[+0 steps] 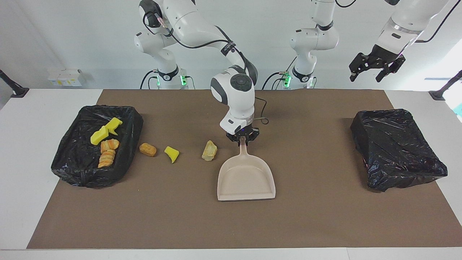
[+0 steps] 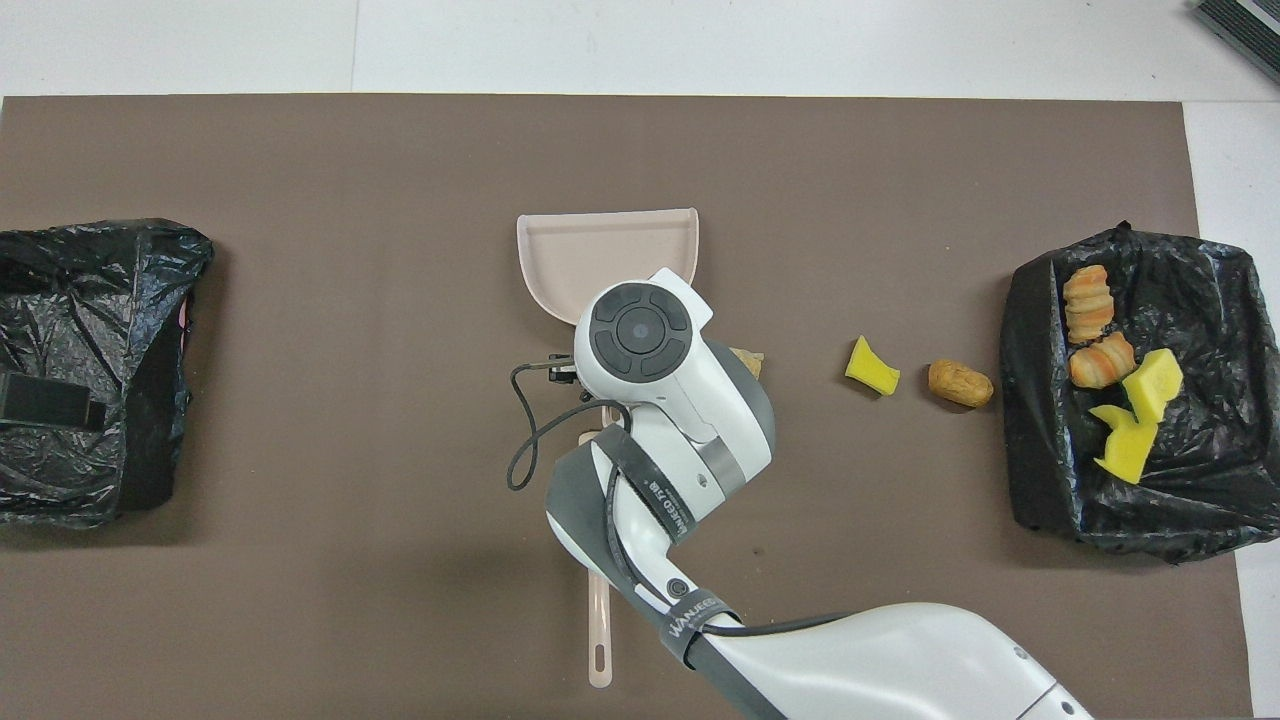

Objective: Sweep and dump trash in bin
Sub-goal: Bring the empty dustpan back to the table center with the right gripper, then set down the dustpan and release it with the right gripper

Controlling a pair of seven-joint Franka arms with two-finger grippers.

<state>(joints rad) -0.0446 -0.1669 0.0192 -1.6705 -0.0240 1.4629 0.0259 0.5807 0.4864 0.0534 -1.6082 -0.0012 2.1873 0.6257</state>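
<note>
Facing view: the right gripper (image 1: pixel 243 141) is low over the middle of the brown mat (image 1: pixel 310 216), its fingers at the tip of the dustpan (image 1: pixel 246 179) handle. Whether they clamp the handle or have let go of it I cannot tell. The dustpan lies flat on the mat with its open mouth pointing away from the robots. Just beside the gripper, toward the right arm's end of the table, sits a pale tan scrap (image 1: pixel 209 150). Further that way lie a yellow wedge (image 1: pixel 172 153) and an orange-brown chunk (image 1: pixel 148 149), then the black-lined bin (image 1: pixel 127 144) holding two yellow pieces (image 1: pixel 105 131) and two bread-like pieces (image 1: pixel 108 152). The left gripper (image 1: pixel 376 69) waits high in the air at the left arm's end, fingers spread and empty, above a second black-lined bin (image 1: pixel 397 148).

Overhead view: the right arm's wrist hides its gripper and most of the dustpan handle; only the pan's mouth (image 2: pixel 607 262) shows past it. The tan scrap (image 2: pixel 748 361) peeks out beside the wrist. The brush (image 2: pixel 599 625) handle sticks out from under the arm, toward the robots. The wedge (image 2: pixel 871 367) and chunk (image 2: pixel 959 383) lie between the wrist and the filled bin (image 2: pixel 1040 480).
</note>
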